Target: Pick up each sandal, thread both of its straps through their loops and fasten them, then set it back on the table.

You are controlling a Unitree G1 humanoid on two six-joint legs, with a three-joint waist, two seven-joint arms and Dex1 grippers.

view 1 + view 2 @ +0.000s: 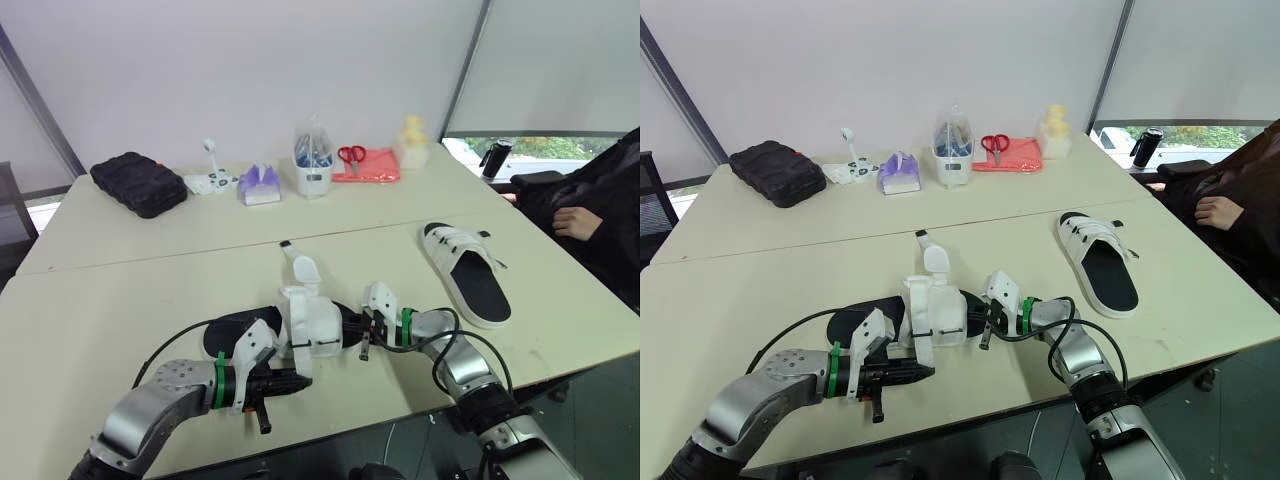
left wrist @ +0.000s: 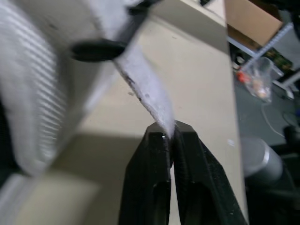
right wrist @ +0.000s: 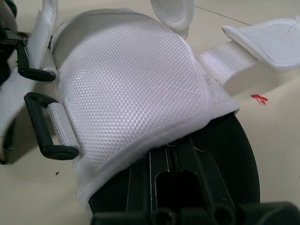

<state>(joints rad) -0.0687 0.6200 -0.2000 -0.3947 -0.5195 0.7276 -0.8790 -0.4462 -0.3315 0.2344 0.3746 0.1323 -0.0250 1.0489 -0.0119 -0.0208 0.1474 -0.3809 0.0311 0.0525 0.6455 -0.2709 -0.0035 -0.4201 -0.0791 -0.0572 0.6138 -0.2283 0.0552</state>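
My left jaws are pressed together on the tip of a white strap (image 2: 146,91), which runs away from them to a black loop (image 2: 96,49) on the sandal (image 1: 310,322). The right jaws are against the other side of this sandal and its white upper covers their tips, but they are closed. The sandal lies on the desk (image 1: 120,290) between the two jaws, and as far as I can see it is not lifted. Its second strap (image 3: 265,42) hangs free on the side away from the left jaws, and another loop (image 3: 49,129) has nothing threaded through it. I judge that this sandal is at the threading step, with no strap fastened yet. The other sandal (image 1: 468,272) lies flat well beyond the right jaws. Its straps seem closed, so it is probably finished, though I am not sure.
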